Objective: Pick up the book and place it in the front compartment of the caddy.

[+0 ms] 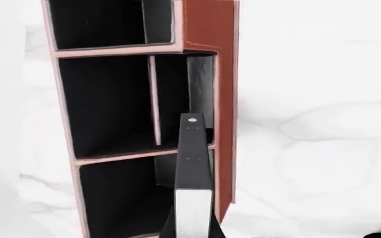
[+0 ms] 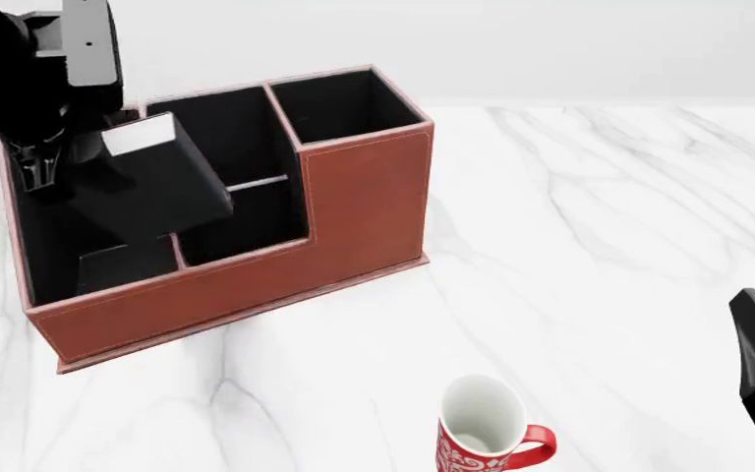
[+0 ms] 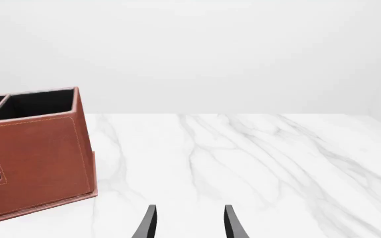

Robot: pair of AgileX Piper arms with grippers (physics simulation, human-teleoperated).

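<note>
Book [image 2: 154,182] held tilted over the caddy [image 2: 351,211], gripped by the left end effector [image 2: 70,157]. Front and left wrist views show its white page edge above the compartments. Right end effector [image 3: 187,223] released, apart; mug [image 2: 486,430] seen only from the front.

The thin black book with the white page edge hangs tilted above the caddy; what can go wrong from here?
1. The thin black book is tilted over the reddish-brown leather-look caddy, so it may catch the thin cross divider or a wall.
2. It could drop into the wide end cell instead of the small front middle cell.
3. The left tool holds it near one end; it may swing.
</note>
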